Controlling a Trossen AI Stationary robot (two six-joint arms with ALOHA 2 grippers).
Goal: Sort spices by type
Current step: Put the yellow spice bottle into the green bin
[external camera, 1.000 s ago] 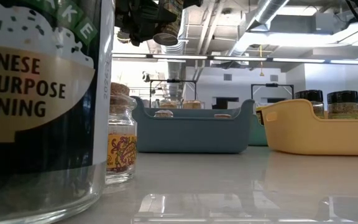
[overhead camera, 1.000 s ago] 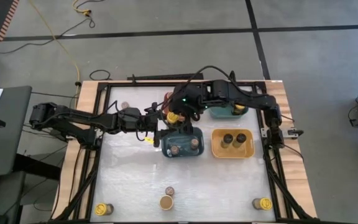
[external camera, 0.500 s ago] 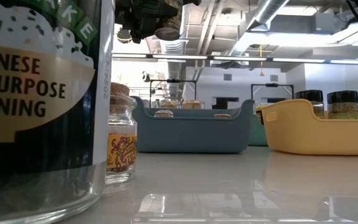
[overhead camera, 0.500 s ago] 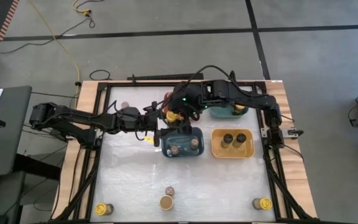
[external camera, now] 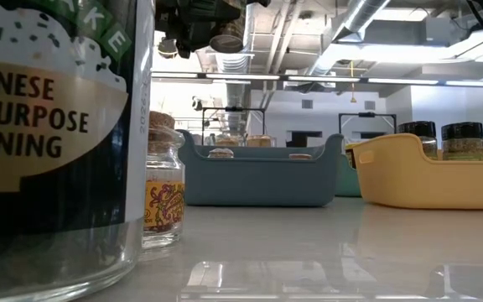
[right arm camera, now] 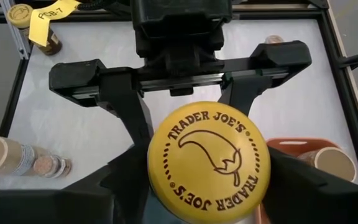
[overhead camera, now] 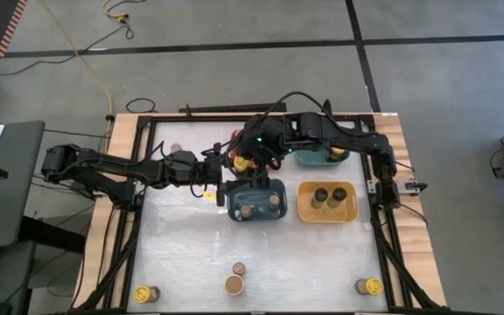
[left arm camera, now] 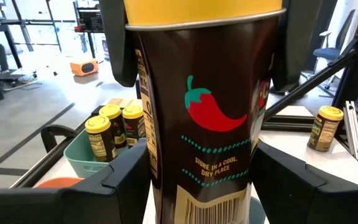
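A dark cylindrical spice jar with a yellow lid and a red chilli pepper on its label (left arm camera: 213, 118) is held up above the table, over the far middle part between the orange bin (right arm camera: 303, 149) and the blue-grey plastic bin (overhead camera: 256, 201). The left gripper (left arm camera: 197, 180) is pinched on its sides, one dark finger against each flank of the jar. Seen from the right wrist, the round yellow lid reads "Trader Joe's", and the right gripper (right arm camera: 207, 180) is placed around it, its fingers standing close beside the lid; whether they are touching it cannot be told. In the overhead view the two grippers are met at that jar, just at the far edge of the blue-grey bin.

Two tan-topped jars (overhead camera: 259, 206) are seen standing in the blue-grey bin, and two dark-topped jars (overhead camera: 328, 198) stand in the yellow bin (overhead camera: 327, 214) just beside it. Yellow-lidded jars (left arm camera: 110, 127) are gathered in the teal bin (left arm camera: 82, 165) at the far side.

Near the front edge of the white tabletop (overhead camera: 182, 254), a small brown-topped jar (overhead camera: 239, 269) and a wider tan-lidded jar (overhead camera: 234, 284) stand close together, with a yellow-lidded jar at the left corner (overhead camera: 147, 294) and another at the right corner (overhead camera: 369, 286).
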